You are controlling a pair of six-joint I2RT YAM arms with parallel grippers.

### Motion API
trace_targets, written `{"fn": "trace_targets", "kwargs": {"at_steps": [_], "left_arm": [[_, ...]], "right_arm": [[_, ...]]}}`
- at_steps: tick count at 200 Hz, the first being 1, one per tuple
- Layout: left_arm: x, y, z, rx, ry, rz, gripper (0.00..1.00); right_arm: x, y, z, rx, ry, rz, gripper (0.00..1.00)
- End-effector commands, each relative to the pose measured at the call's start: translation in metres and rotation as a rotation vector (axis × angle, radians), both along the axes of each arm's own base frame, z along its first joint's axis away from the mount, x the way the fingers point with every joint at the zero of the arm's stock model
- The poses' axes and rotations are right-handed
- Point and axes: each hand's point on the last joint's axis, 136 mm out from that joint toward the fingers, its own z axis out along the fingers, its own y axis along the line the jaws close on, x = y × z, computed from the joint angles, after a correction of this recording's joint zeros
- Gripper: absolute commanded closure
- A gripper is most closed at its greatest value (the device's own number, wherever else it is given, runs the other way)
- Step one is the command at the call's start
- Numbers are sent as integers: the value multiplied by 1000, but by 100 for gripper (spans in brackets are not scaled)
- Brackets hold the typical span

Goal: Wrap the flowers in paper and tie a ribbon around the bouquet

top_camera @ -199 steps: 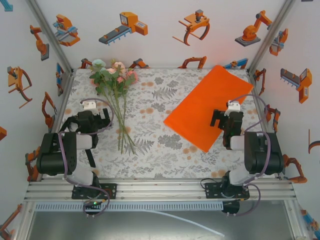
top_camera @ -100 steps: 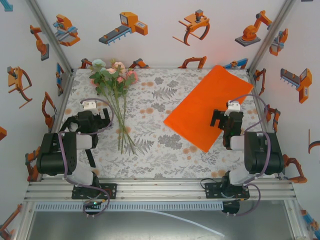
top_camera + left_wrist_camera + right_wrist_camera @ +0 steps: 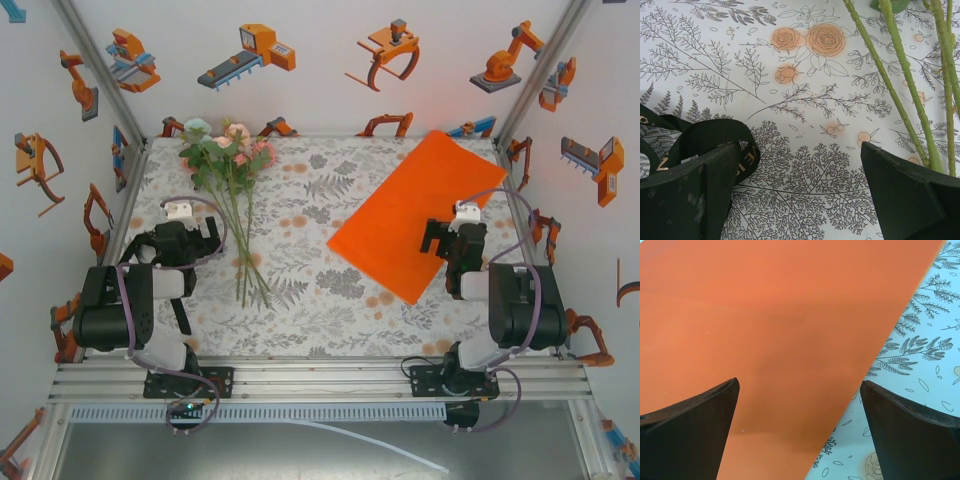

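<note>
The flowers [image 3: 232,165] lie at the back left of the table, pink, peach and pale-green blooms far, thin stems [image 3: 900,80] running toward me. My left gripper [image 3: 190,232] [image 3: 800,150] hovers open just left of the stems, over bare cloth. A loop of black ribbon [image 3: 710,135] with pale lettering lies against its left finger. The orange paper [image 3: 415,215] [image 3: 765,325] lies flat and slanted at the right. My right gripper [image 3: 448,232] [image 3: 800,385] hangs open over the paper's near right edge, holding nothing.
The floral tablecloth [image 3: 310,290] covers the table. White enclosure walls with orange robot prints [image 3: 250,50] stand on three sides, with slanted metal posts [image 3: 100,70] at the back corners. The aluminium rail [image 3: 320,380] with the arm bases runs along the near edge.
</note>
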Motion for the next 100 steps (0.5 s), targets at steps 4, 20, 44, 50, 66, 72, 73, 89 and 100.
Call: {"fn": "trace_targets", "kwargs": {"at_steps": [4,20,44,50,66,72,73,89,100], "left_arm": [[1,6,27,18,-59,29,3],[-11,11,55,29,-79,69,3],[-31,5,113,-115,-148,100,3],[-35,-4,128,-167,-161,75,3],[-47,-47,169,-269,-185,-90,3],[-52,-69,181,-282,-181,-177,3],[-53,-73,182,-283,-178,-191,3],[-74,-138,208,-255,-162,-474,3],[-96,-185,221,-203,-152,-695,3]], "right_arm": [[-1,-1,40,-17,-34,-4,1],[-10,-10,74,90,1,-108,1],[-29,-6,105,351,121,-227,10],[-34,-2,107,401,176,-239,11],[-46,15,105,497,343,-229,12],[-50,21,103,524,408,-223,12],[-49,22,102,526,412,-220,12],[-66,34,89,522,567,-240,12],[-77,39,80,473,635,-269,11]]}}
